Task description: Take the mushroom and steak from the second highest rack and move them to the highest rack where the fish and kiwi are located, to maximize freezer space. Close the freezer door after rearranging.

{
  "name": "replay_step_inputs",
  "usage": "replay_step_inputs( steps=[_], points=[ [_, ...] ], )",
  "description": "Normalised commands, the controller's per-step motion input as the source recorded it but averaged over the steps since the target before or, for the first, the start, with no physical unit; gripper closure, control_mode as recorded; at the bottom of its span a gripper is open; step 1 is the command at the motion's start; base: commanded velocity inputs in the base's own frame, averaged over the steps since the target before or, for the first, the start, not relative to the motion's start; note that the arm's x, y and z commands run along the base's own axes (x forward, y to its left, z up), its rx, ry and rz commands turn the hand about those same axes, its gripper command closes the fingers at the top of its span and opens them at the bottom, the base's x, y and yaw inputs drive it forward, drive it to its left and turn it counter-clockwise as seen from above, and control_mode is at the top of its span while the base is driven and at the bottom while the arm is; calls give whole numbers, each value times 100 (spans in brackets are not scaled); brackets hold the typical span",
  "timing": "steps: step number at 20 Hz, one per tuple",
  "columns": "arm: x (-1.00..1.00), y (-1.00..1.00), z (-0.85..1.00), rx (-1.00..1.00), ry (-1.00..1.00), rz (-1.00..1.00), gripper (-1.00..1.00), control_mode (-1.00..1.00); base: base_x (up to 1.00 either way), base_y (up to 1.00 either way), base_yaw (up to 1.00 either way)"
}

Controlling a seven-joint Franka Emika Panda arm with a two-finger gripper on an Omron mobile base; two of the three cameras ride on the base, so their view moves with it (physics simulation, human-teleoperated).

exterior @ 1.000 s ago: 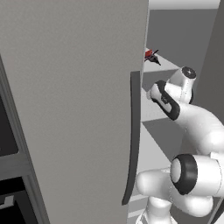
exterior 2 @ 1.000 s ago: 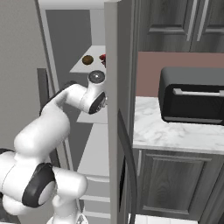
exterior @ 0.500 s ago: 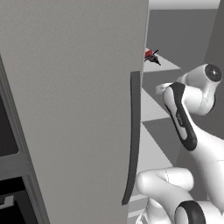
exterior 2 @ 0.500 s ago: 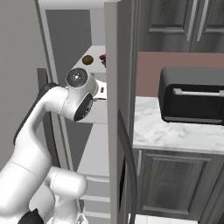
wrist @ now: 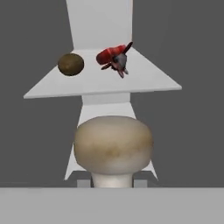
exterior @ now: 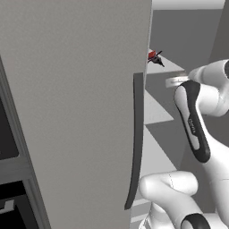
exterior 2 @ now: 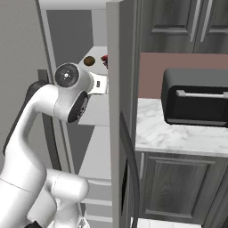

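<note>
mushroom (wrist: 113, 146): tan cap on a pale stem, close before the hand camera, raised in front of the freezer shelves.
pincer: seemingly pinching the stem; fingertips hidden.
handling: judged light, soft, bruisable; stem hold suits it.
highest rack (wrist: 144, 85): carried kiwi (wrist: 71, 64), steak (wrist: 109, 54) touching fish (wrist: 121, 62).
writing: none readable.

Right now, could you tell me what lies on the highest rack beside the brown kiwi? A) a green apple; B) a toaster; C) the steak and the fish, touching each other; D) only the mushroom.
C: in the hand view the red steak and dark spiky fish lie together right of the kiwi on the highest rack, while the mushroom sits close to the camera at the gripper.
</note>
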Motion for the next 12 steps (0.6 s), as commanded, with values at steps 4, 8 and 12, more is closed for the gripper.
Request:
replay_step_inputs(
  steps=[4,8,12],
  points=[
    [2,0,58,0,-10,0,100,-100,0,0,0],
    [9,0,53,0,-3,0,100,-100,0,0,0],
    [32,1,31,0,-3,0,100,-100,0,0,0]
  ],
)
